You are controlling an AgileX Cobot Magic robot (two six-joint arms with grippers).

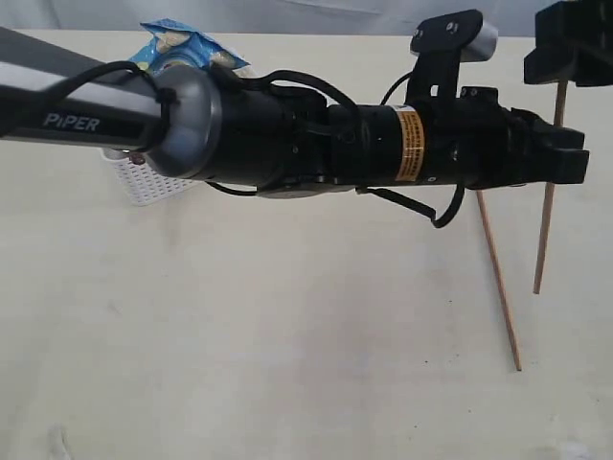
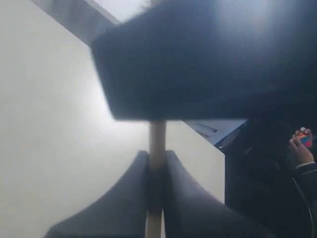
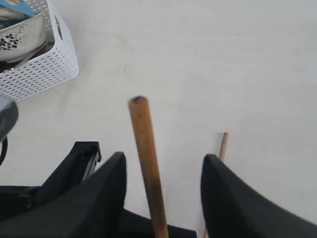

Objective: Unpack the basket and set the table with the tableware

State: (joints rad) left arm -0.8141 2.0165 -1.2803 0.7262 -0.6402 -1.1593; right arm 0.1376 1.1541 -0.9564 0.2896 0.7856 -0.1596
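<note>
My left arm reaches across the table (image 1: 287, 335) to the right side. Its gripper (image 1: 571, 153) (image 2: 157, 166) is shut on a brown wooden chopstick (image 1: 546, 230) (image 2: 157, 136) that stands nearly upright, lower tip well above the tabletop. My right gripper (image 1: 573, 43) (image 3: 163, 161) hangs over the top end of that chopstick (image 3: 146, 148), open, with gaps on both sides of the stick. A second chopstick (image 1: 498, 287) (image 3: 223, 145) lies slanted on the table just beside it. The white basket (image 1: 153, 182) (image 3: 44, 67) stands at the back left, holding the cream floral bowl (image 3: 20, 34).
A blue chip bag (image 1: 182, 43) (image 3: 15, 4) sticks out of the basket above the bowl. The left arm's black body (image 1: 383, 144) spans the middle of the exterior view and hides most of the basket. Bare cream tabletop fills the front.
</note>
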